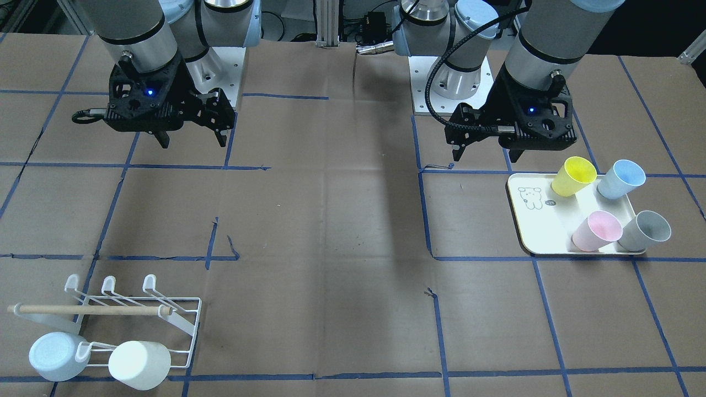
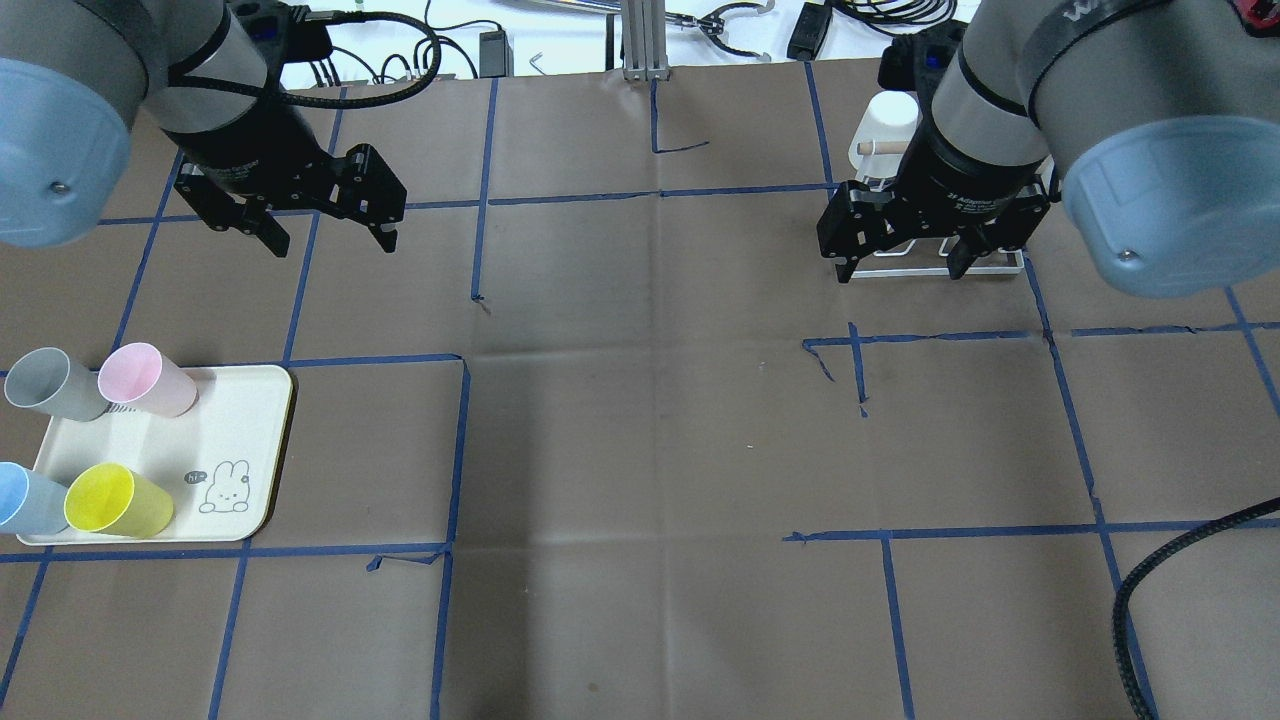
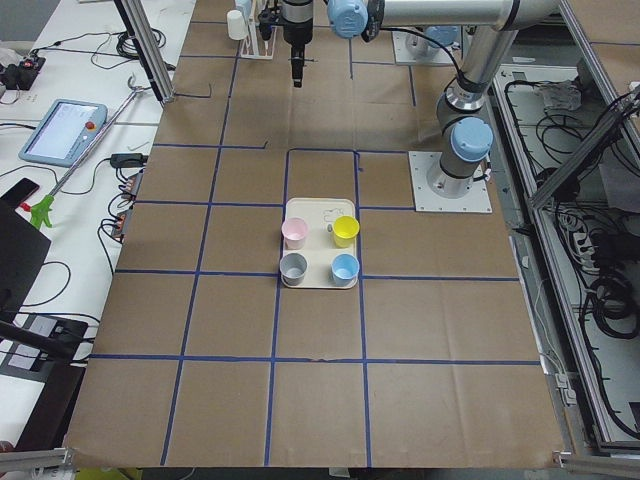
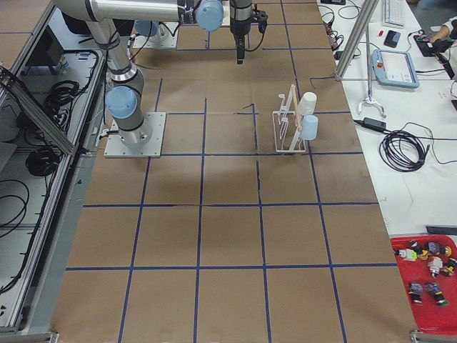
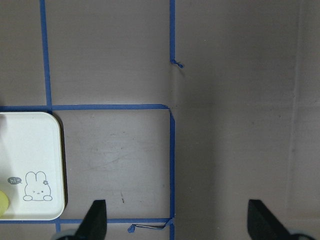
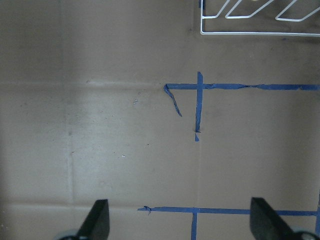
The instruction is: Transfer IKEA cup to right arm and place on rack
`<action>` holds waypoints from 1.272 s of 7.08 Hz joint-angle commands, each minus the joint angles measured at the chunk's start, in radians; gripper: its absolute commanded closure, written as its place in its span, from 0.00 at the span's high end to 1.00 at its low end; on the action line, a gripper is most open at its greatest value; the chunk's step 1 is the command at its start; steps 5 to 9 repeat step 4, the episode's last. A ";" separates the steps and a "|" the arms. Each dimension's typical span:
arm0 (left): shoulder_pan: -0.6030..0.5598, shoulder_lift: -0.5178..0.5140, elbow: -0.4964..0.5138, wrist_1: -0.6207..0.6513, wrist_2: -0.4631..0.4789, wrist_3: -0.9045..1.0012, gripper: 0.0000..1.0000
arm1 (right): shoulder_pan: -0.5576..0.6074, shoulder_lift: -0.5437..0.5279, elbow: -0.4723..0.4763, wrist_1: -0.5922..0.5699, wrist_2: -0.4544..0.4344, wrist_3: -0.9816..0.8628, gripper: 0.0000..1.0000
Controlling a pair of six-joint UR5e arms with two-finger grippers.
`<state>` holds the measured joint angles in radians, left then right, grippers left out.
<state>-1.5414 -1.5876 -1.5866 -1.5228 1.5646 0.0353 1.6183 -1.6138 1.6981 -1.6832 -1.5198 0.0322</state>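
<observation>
Hanging with jaws spread and empty, left gripper (image 2: 332, 243) and right gripper (image 2: 902, 270) are idling; the left is probably needing a square straddle over the rim of the yellow cup (image 2: 115, 500).

Six views: four fixed, two riding on the wrists.

One camera looks forward and down from behind the robot; another faces it steeply from across the brown paper-covered table (image 2: 640, 450); two look along it from its ends, farther off. Each wrist camera points straight down, close. With the overhead view the left one shares the cream rectangular tray with a rabbit drawing (image 5: 30, 150), the right one the white wire rack (image 6: 250, 33).
</observation>
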 commanded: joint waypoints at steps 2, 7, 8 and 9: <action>0.000 0.000 0.000 0.001 0.000 0.000 1.00 | 0.000 0.002 0.002 0.002 0.001 0.002 1.00; 0.001 0.003 0.000 0.001 0.000 0.000 1.00 | 0.000 0.002 0.002 0.003 0.003 0.014 1.00; 0.001 0.003 0.000 0.001 0.000 0.000 1.00 | 0.000 0.002 0.002 0.003 0.003 0.014 1.00; 0.001 0.003 0.000 0.001 0.000 0.000 1.00 | 0.000 0.002 0.002 0.003 0.003 0.014 1.00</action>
